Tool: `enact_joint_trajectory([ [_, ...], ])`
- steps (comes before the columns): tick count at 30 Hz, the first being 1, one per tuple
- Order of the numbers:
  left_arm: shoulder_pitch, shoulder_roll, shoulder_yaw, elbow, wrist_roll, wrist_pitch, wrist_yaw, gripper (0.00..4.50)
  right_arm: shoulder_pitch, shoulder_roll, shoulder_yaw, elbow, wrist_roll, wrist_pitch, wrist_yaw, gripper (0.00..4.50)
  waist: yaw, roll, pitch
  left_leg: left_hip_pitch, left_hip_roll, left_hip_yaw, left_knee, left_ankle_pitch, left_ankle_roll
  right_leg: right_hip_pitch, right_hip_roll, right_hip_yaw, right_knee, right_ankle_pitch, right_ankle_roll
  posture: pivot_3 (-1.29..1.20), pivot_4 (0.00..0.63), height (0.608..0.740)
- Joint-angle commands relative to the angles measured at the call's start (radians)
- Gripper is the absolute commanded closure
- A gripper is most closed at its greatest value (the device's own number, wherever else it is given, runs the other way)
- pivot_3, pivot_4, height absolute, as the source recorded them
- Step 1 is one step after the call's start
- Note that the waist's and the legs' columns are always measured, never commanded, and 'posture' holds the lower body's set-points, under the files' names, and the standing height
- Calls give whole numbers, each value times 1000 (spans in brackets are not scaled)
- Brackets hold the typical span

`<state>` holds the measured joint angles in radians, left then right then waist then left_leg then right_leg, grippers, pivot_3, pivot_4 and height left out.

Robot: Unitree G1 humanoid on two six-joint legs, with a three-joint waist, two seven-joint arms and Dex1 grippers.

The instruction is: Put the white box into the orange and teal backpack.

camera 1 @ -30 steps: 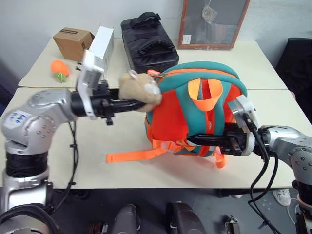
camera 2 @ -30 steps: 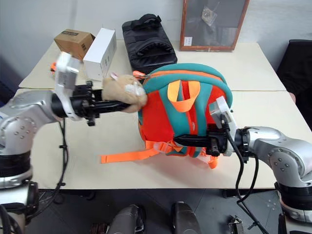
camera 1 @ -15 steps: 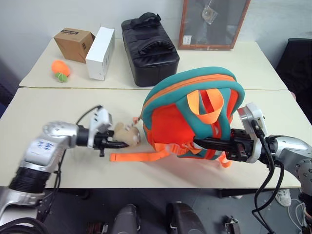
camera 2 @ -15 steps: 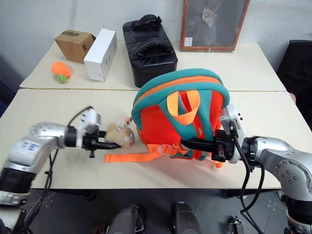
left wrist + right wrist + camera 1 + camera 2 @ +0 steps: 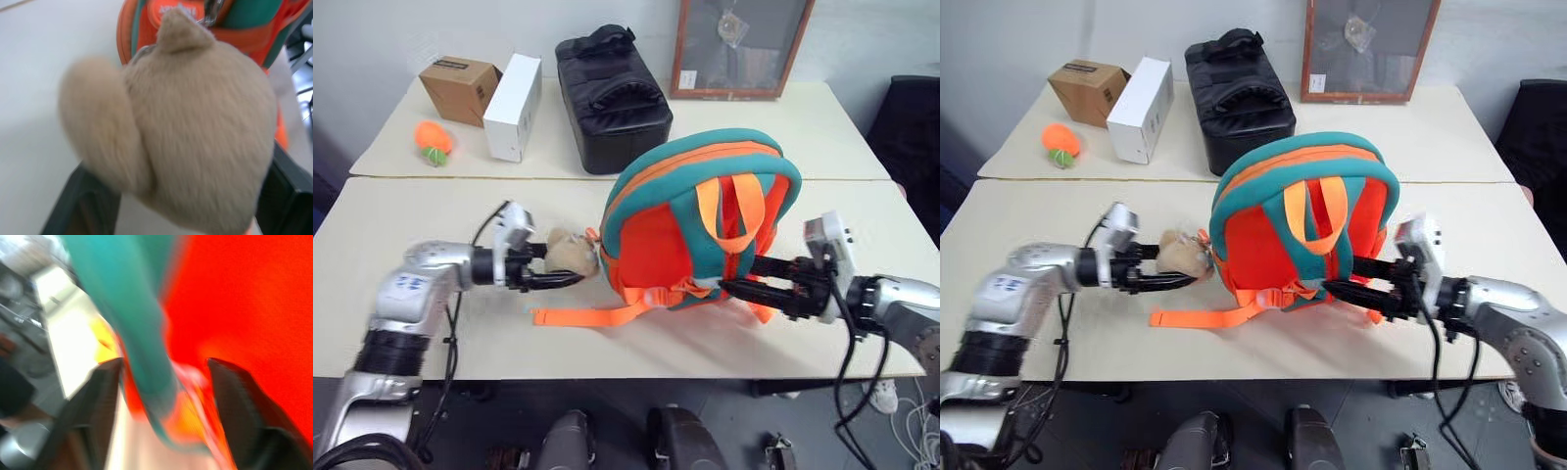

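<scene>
The orange and teal backpack (image 5: pixel 656 225) stands upright on the near table, straps facing me. Its tan plush toy (image 5: pixel 570 251) hangs at its left side. My left gripper (image 5: pixel 566 266) is level at that side, open, with the plush toy (image 5: pixel 195 132) between its spread fingers (image 5: pixel 80 208). My right gripper (image 5: pixel 739 274) is at the backpack's lower right corner, open, with a teal strap (image 5: pixel 142 333) running between its fingers (image 5: pixel 93 416). The white box is on the far table.
On the far table stand a black padded bag (image 5: pixel 612 88), a tall white carton (image 5: pixel 512 93), a brown cardboard box (image 5: pixel 460 86) and an orange ball (image 5: pixel 433 139), with a framed board (image 5: pixel 739 44) behind them. A loose orange webbing strap (image 5: pixel 587 315) trails across the near table.
The backpack still rests on the table. Both grippers have opened. My left arm sank with the plush toy; my right gripper drew back to the right.
</scene>
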<state>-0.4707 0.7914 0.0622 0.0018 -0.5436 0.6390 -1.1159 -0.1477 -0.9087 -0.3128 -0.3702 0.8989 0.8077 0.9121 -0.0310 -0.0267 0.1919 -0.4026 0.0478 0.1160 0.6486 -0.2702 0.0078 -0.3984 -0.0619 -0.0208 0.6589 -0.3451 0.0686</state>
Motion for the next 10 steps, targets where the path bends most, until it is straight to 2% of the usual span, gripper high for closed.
enact_joint_trajectory([
  [1, 75, 95, 174, -131, -115, 95, -17, 4, 35, -114, -168, 117, -20, -47, 157, 427, 1, 0, 0, 1, 0, 0, 0, 0, 0, 0, 0, 0, 0, 0, 0, 0, 150, 740],
  [3, 129, 161, 276, -174, -159, 138, -31, 0, 56, -194, -241, 220, -27, -52, 272, 49, 2, 0, 0, 1, 0, 0, -1, 0, 0, 1, 0, 0, -1, 0, 0, 0, 150, 740],
  [5, 175, 228, 392, -195, -207, 187, -54, 0, 57, -271, -287, 333, -51, -72, 377, 49, 2, 0, 0, 2, 0, 0, -1, 0, 0, 2, 0, 0, -1, 0, 0, 0, 150, 740],
  [8, 196, 288, 521, -194, -256, 238, -46, 0, 1, -337, -272, 476, -87, -98, 446, 49, 1, 0, 0, 5, 1, 0, -2, 0, 0, 4, 0, 0, -1, -1, -1, 0, 150, 740],
  [10, 201, 298, 560, -193, -258, 234, -27, 0, -44, -346, -240, 524, -105, -113, 466, 49, 1, 0, 0, 9, 1, 0, -3, -1, -1, 6, 0, 0, -2, -1, -2, 0, 150, 740],
])
